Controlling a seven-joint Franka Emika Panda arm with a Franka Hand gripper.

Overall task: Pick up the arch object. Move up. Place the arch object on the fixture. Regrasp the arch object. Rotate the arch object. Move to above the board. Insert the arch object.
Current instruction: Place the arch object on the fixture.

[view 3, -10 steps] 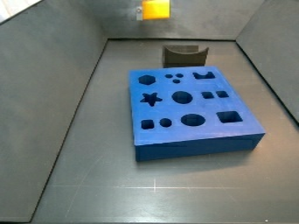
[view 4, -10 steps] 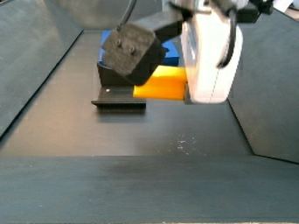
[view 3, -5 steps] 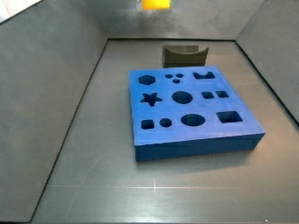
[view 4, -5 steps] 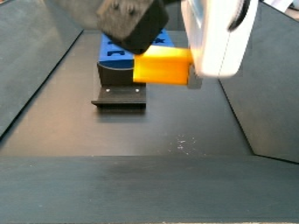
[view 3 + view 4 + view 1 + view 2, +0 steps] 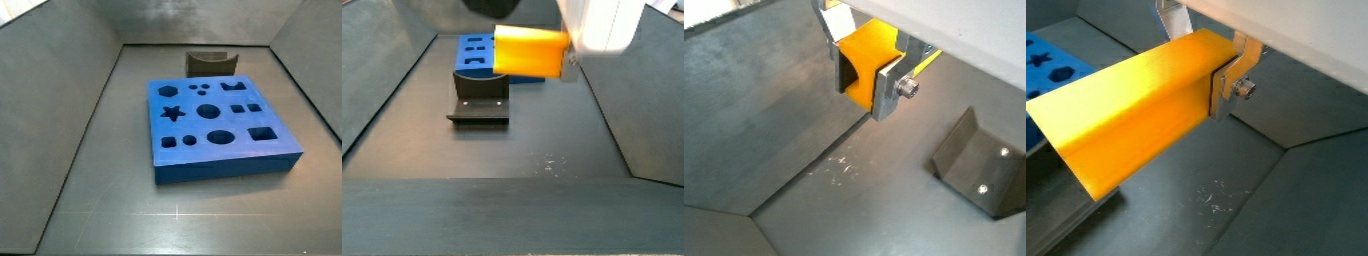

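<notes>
My gripper (image 5: 865, 85) is shut on the arch object (image 5: 867, 55), an orange-yellow block with a concave notch on one face, clamped between the silver fingers (image 5: 887, 92). In a wrist view the arch object (image 5: 1140, 110) juts out far sideways from the fingers (image 5: 1227, 85). In a side view the arch object (image 5: 529, 52) hangs high in the air above the fixture (image 5: 478, 105), which stands on the floor in front of the blue board (image 5: 476, 55). The gripper and arch object are out of frame in the side view showing the board (image 5: 214, 125) and fixture (image 5: 210, 63).
Grey walls enclose the dark floor on all sides. The fixture (image 5: 978, 165) sits well below and to one side of the gripper. A corner of the board (image 5: 1053, 65) shows beyond the block. White scuff marks (image 5: 549, 165) dot the floor.
The gripper has risen with the arch object held in it. It climbed well above the fixture and passed out of the top of a side view.
</notes>
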